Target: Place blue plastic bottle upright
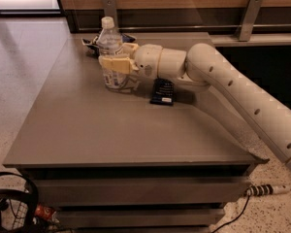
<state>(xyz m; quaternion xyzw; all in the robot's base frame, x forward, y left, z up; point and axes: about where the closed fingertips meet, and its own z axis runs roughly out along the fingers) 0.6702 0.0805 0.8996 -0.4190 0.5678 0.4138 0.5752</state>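
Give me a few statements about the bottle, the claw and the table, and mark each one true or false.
1. The blue plastic bottle stands upright on the table. True.
2. The claw hangs high above the bottle. False: it is level with the bottle's body and closed around it.
3. The dark packet lies flat on the table, apart from the bottle. True.
4. The bottle has no cap. False: a white cap sits on top.
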